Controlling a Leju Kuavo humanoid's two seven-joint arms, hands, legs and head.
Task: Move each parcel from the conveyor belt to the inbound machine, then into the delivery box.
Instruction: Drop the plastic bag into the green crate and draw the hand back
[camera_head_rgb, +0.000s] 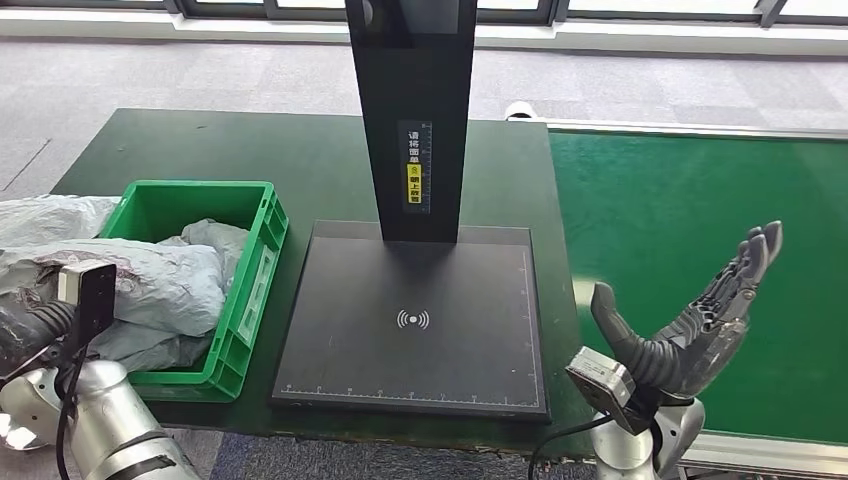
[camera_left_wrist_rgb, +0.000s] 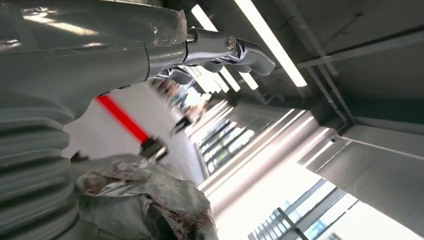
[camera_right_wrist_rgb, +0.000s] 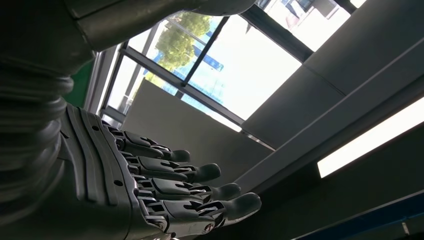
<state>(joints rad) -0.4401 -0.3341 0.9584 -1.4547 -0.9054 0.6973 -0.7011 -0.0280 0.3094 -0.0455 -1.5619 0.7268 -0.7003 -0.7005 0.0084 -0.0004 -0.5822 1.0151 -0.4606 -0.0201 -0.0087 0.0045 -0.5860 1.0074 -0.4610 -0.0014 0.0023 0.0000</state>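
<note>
The green delivery box (camera_head_rgb: 262, 262) sits on the dark table (camera_head_rgb: 300, 160) just left of the inbound machine (camera_head_rgb: 415, 330), and it already holds crumpled grey parcels (camera_head_rgb: 185, 285) heaped above its rim, so that part of the work looks done for several of them. The machine's flat black scanning plate is bare, and the visible stretch of the green conveyor belt (camera_head_rgb: 690, 200) on the right carries no parcel. The right hand (camera_head_rgb: 700, 320) hovers over the near edge of the belt, fingers pointing up, straight and close together, holding nothing; the right wrist view shows the same straight fingers (camera_right_wrist_rgb: 200, 172) against the ceiling. The left hand (camera_head_rgb: 35, 320) is at the far left, pressed against grey wrapping beside the box; in the left wrist view a crumpled grey parcel (camera_left_wrist_rgb: 145, 200) lies close by it, but I cannot tell whether the hand grips it. As I judge it, the next parcel need not arrive on the belt before anything more can be scanned and boxed, as more grey parcels lie at the far left.
</note>
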